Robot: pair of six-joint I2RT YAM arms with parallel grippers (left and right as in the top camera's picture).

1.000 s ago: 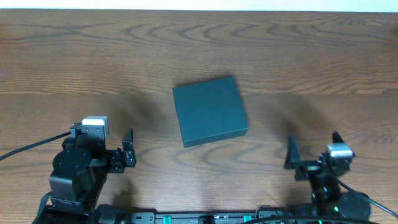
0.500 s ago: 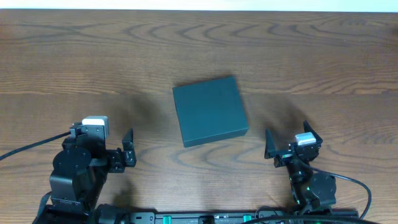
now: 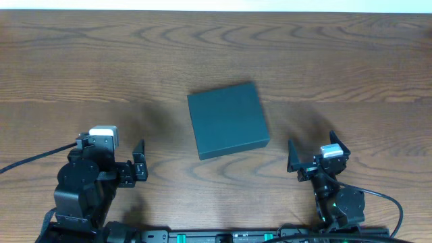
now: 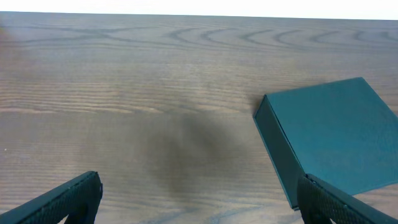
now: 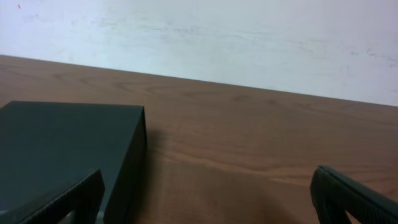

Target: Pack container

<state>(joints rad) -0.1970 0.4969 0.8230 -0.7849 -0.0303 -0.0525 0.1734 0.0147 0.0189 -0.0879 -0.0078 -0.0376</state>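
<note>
The container, a dark teal square box with its lid down, lies at the middle of the wooden table. My left gripper sits low and to the left of it, open and empty. In the left wrist view the container lies ahead to the right, beyond the open left gripper. My right gripper stands just off the box's near right corner, open and holding nothing. In the right wrist view the container fills the lower left, past the left fingertip of the open right gripper.
Bare wood grain runs all round the box. A white wall rises behind the table's far edge. Black cables trail by the right arm's base at the near edge.
The right gripper has swung left and toward the box's near right corner, then held still for the last half second. Neither the left arm nor the box has moved.
</note>
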